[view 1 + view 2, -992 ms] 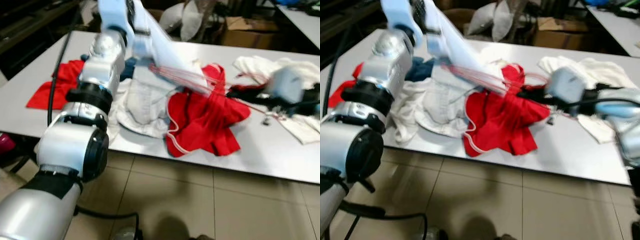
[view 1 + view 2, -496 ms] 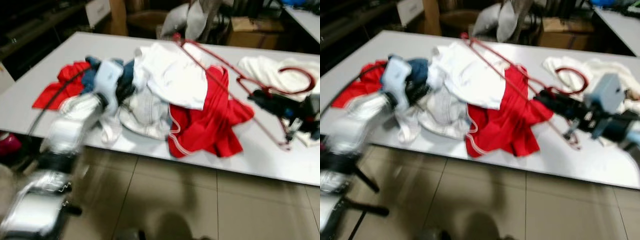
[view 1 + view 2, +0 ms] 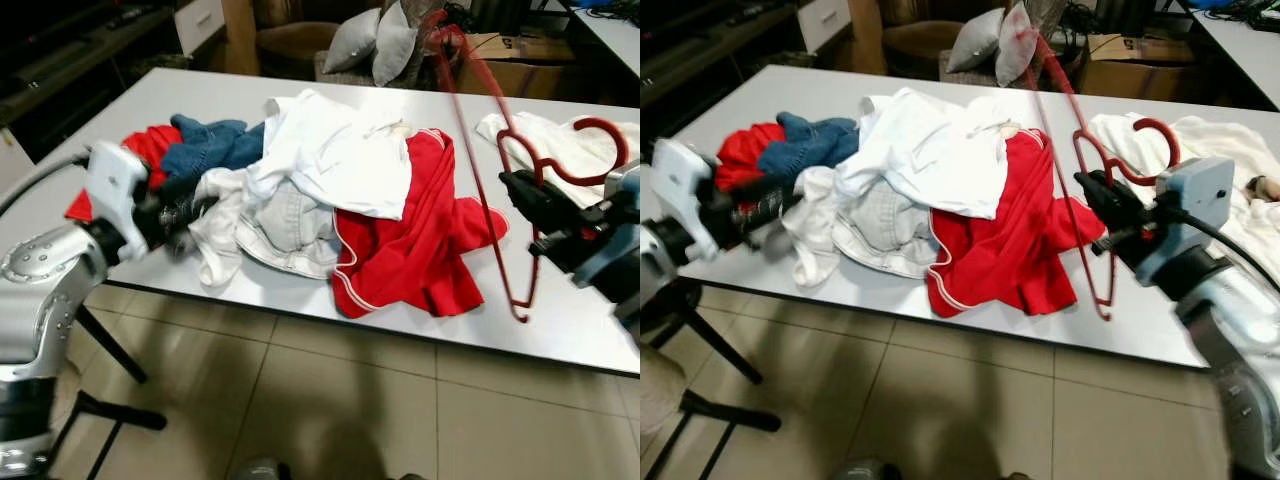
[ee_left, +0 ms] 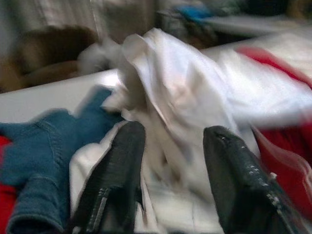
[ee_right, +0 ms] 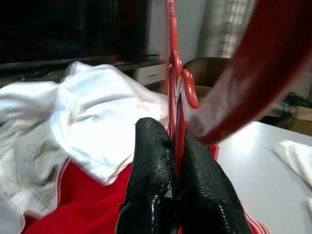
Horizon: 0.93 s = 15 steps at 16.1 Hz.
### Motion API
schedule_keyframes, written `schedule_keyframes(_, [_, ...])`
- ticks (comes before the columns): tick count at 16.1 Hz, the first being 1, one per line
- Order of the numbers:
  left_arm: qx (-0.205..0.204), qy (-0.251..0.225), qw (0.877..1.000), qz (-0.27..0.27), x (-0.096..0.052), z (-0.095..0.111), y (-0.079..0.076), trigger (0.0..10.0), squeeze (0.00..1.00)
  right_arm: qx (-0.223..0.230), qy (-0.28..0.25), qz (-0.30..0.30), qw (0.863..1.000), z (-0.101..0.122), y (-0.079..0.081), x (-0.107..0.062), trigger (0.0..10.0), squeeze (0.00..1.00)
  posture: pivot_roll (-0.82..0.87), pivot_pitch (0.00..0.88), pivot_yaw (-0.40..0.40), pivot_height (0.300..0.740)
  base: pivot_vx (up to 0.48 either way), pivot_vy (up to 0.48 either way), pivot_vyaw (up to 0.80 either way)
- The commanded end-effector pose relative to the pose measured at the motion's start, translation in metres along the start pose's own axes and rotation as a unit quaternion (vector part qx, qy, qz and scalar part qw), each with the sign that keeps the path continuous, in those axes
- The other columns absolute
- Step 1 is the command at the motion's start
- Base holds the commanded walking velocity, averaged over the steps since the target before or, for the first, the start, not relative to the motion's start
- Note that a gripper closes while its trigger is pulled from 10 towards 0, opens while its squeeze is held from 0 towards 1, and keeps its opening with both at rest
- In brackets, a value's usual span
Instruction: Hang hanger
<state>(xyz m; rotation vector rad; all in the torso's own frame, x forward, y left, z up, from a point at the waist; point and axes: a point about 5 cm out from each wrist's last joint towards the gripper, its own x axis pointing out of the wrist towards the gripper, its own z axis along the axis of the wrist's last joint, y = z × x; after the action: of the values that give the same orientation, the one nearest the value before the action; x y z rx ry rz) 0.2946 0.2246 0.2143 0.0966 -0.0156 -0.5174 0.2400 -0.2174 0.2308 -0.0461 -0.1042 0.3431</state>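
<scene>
A thin red plastic hanger [image 3: 497, 150] is held upright above the right side of the long white table [image 3: 180, 90]. It is pinched near its neck between the two black fingers of the right gripper [image 3: 522, 190], which are pressed tightly together on it, as the right wrist view shows. The curved hook of the hanger points to the right, beside the gripper, and the lower corner of the hanger hangs just above the table edge.

The left gripper [image 4: 168, 161] is seen at the left side of the table, with its fingers [image 4: 119, 165] spread apart and nothing between them. It is pointed at a crumpled white shirt [image 3: 335, 150] which lies on top of the clothes pile. In this pile a blue denim garment [image 3: 205, 145], a red cloth [image 3: 415, 240] with white trim and a pale grey garment [image 3: 285, 225] are also found. More white laundry [image 3: 545, 140] is lying at the far right of the table.
</scene>
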Motion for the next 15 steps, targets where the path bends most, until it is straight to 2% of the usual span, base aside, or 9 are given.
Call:
schedule_keyframes(1, [-0.014,-0.042,0.998,0.047,0.005,0.012,-0.005,10.0,0.91,0.019,-0.026,-0.034,0.999,0.004,0.007,0.002,10.0,0.0,0.01,0.037,0.045,0.74,0.0,0.0,0.0])
schedule_keyframes(2, [-0.04,-0.075,0.994,0.072,0.01,0.014,-0.012,10.0,0.78,0.031,-0.039,-0.066,0.997,0.003,0.011,0.003,10.0,0.0,0.0,0.03,0.06,0.74,0.0,0.0,0.0])
schedule_keyframes(3, [-0.052,-0.071,0.993,0.081,0.017,0.01,-0.022,10.0,0.13,0.039,-0.019,-0.072,0.996,-0.005,0.018,0.001,10.0,0.0,-0.01,0.024,0.064,0.74,0.0,0.0,0.0])
schedule_keyframes(4, [-0.025,-0.054,0.993,0.102,0.027,0.001,-0.033,10.0,0.0,0.042,-0.004,-0.109,0.993,-0.014,0.026,-0.001,10.0,0.0,-0.01,0.031,0.052,0.74,0.0,0.0,0.0])
schedule_keyframes(5, [-0.024,-0.045,0.993,0.107,0.031,-0.007,-0.043,10.0,0.0,0.055,-0.005,-0.12,0.991,-0.015,0.034,-0.004,10.0,0.0,-0.01,0.047,0.047,0.74,0.0,0.0,0.0])
schedule_keyframes(6, [-0.028,-0.037,0.993,0.109,0.032,-0.013,-0.05,10.0,0.0,0.04,0.003,-0.116,0.992,-0.017,0.041,-0.005,10.0,0.0,0.0,0.054,0.033,0.74,0.0,-0.326,0.0])
schedule_keyframes(9, [-0.022,-0.041,0.993,0.105,0.035,-0.01,-0.073,10.0,0.0,0.023,0.026,-0.134,0.99,-0.026,0.052,-0.006,10.0,0.0,0.01,0.074,0.001,0.74,0.0,-0.451,0.0])
schedule_keyframes(12, [-0.014,-0.026,0.995,0.098,0.032,-0.021,-0.085,10.0,0.0,0.042,0.044,-0.201,0.978,-0.039,0.05,-0.013,10.0,0.0,0.01,0.067,0.013,0.74,0.0,-0.48,0.0])
schedule_keyframes(15, [-0.023,-0.014,0.993,0.111,0.032,-0.028,-0.086,10.0,0.0,0.035,0.061,-0.197,0.978,-0.046,0.059,-0.018,10.0,0.0,-0.02,0.07,0.035,0.74,0.0,-0.477,0.0])
